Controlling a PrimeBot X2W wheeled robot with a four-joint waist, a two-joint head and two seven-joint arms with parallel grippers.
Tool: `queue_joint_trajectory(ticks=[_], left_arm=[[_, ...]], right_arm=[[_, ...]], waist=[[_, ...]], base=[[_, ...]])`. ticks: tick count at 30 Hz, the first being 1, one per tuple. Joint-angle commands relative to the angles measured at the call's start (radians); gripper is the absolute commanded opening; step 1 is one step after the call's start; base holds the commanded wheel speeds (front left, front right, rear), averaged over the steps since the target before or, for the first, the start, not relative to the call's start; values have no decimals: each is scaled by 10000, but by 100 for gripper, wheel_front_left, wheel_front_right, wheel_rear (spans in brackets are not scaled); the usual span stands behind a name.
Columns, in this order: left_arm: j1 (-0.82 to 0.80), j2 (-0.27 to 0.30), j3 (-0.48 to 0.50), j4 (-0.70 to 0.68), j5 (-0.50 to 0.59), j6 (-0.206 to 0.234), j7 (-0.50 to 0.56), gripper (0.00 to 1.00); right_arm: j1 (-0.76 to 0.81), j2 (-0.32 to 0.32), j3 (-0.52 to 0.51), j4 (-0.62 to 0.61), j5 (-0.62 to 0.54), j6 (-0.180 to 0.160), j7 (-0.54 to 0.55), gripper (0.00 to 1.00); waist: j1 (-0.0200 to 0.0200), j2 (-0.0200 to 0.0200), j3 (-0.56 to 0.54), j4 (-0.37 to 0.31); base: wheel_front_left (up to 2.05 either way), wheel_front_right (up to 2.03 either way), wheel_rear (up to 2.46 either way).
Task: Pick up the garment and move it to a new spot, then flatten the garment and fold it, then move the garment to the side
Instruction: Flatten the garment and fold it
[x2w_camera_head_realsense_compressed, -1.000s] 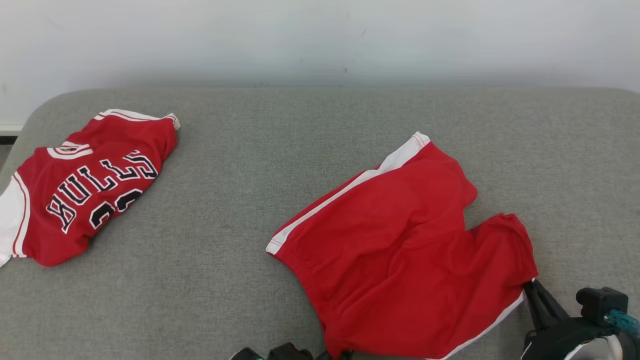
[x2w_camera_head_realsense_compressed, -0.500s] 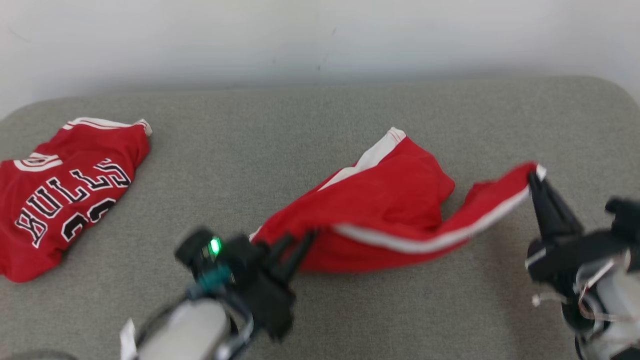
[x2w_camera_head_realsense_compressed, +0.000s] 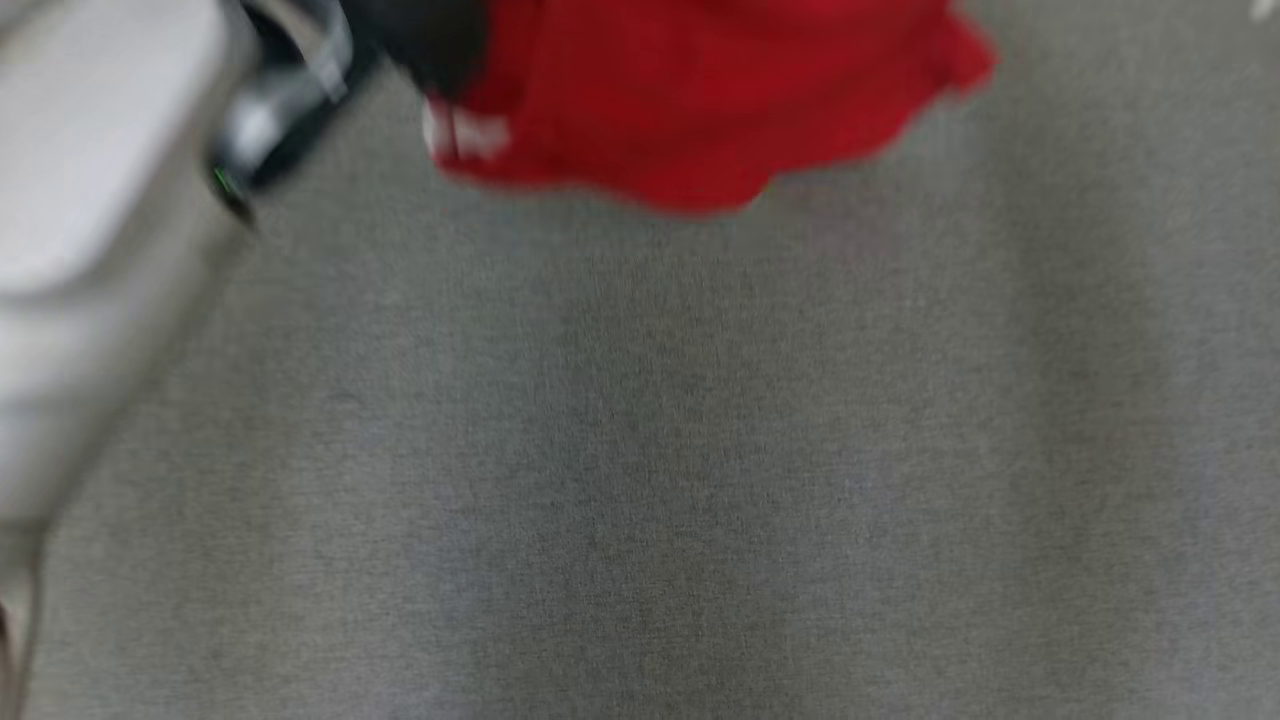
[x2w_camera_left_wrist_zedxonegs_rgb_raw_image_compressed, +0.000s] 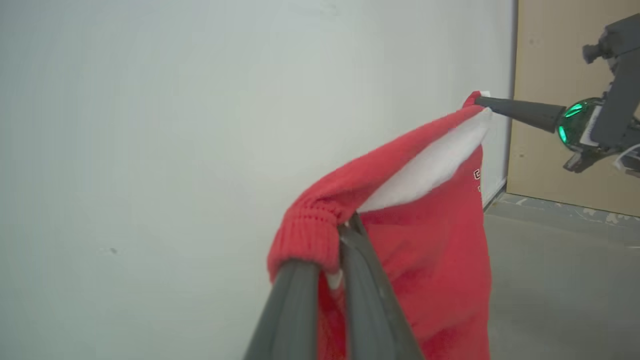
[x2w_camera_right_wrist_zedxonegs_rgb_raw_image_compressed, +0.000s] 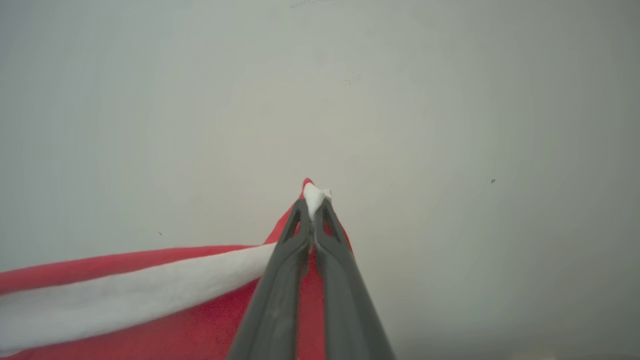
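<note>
Left gripper (x2w_camera_left_wrist_zedxonegs_rgb_raw_image_compressed: 350, 224) is pinching the ribbed edge of the red shorts (x2w_camera_left_wrist_zedxonegs_rgb_raw_image_compressed: 440, 235) — jaws closed on the cloth. Right gripper (x2w_camera_right_wrist_zedxonegs_rgb_raw_image_compressed: 312, 207) is clamping a white-striped corner at the right end, jaws tight on it. The shorts are hanging stretched between the 2 grippers, over the far part of the grey cushion (x2w_camera_head_realsense_compressed: 640, 450) — the head view is blurred.

The garment (x2w_camera_left_wrist_zedxonegs_rgb_raw_image_compressed: 435, 235) is bright red, with a broad white stripe (x2w_camera_left_wrist_zedxonegs_rgb_raw_image_compressed: 430, 165) along one edge and a ribbed red waistband (x2w_camera_left_wrist_zedxonegs_rgb_raw_image_compressed: 307, 235). The fingers of the left gripper (x2w_camera_left_wrist_zedxonegs_rgb_raw_image_compressed: 345, 232) and the right gripper (x2w_camera_right_wrist_zedxonegs_rgb_raw_image_compressed: 312, 205) are dark grey. A green light (x2w_camera_left_wrist_zedxonegs_rgb_raw_image_compressed: 570, 125) glows at the right wrist. The upholstered surface (x2w_camera_head_realsense_compressed: 700, 450) is a mottled grey weave, the wall (x2w_camera_left_wrist_zedxonegs_rgb_raw_image_compressed: 150, 125) pale grey-white, the board (x2w_camera_left_wrist_zedxonegs_rgb_raw_image_compressed: 550, 50) tan.
</note>
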Motion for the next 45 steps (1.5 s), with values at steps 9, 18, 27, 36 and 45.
queue_joint_trajectory(ticks=[9,18,27,36,45], left_arm=[[-3741,-85,465,2266,-1227,25,316,0],[-5513,-186,-96,3603,-1734,25,116,0],[-5555,-241,-809,4145,-2477,24,-344,0],[-4752,-465,-1560,3881,-3034,24,-1085,0],[-1821,-199,-1594,2633,-3162,79,-1800,0]], right_arm=[[-4438,1030,8,2676,-1136,4,-386,0],[-6463,1759,671,4195,-1988,4,-1068,0],[-6964,1681,1020,4966,-1907,4,-1333,0],[-5994,1524,1381,4659,-1232,4,-1735,0],[-2252,743,2350,2194,585,4,-2237,0]], waist=[[-4,-2,2166,-836],[-4,-2,2433,-1346],[-4,-2,2831,-1397],[-4,-2,2845,-1247],[-4,-2,1934,-1302]], base=[[0,0,0],[0,0,0],[0,0,0],[0,0,0],[0,0,0]])
